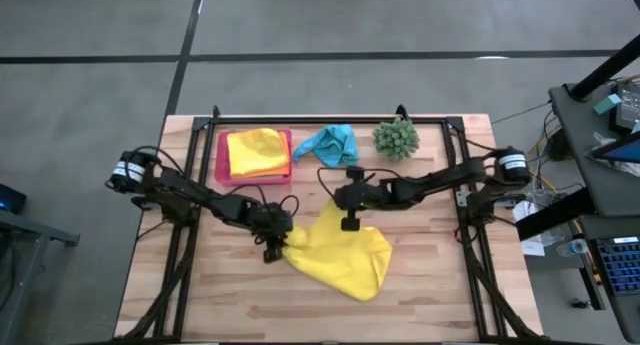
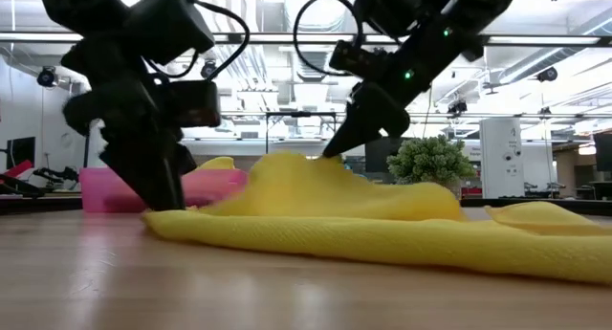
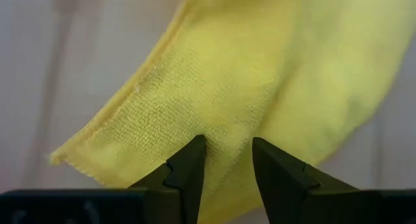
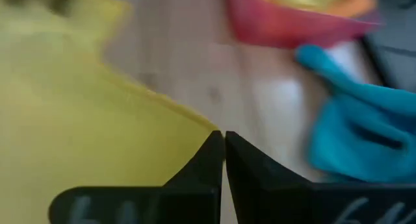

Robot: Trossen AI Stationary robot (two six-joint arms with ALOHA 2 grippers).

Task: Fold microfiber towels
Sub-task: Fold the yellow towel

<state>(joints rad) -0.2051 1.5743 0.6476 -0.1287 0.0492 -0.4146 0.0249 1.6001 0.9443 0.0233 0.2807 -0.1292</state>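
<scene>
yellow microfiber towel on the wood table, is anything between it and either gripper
Nothing visible stands between them. The left gripper is at the spread yellow microfiber towel's left edge, cloth between its slightly parted fingers. The right gripper is shut at the towel's raised far corner. The crumpled turquoise cloth lies apart, farther back.

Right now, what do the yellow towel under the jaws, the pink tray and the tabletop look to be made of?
Yellow towel: soft looped microfiber-like cloth, matte, with a stitched hem; it drapes and wrinkles. Pink tray: probably plastic, with a smooth, rigid, slightly translucent wall. Tabletop: wood, going by its pale planks with visible grain and light sheen.
</scene>
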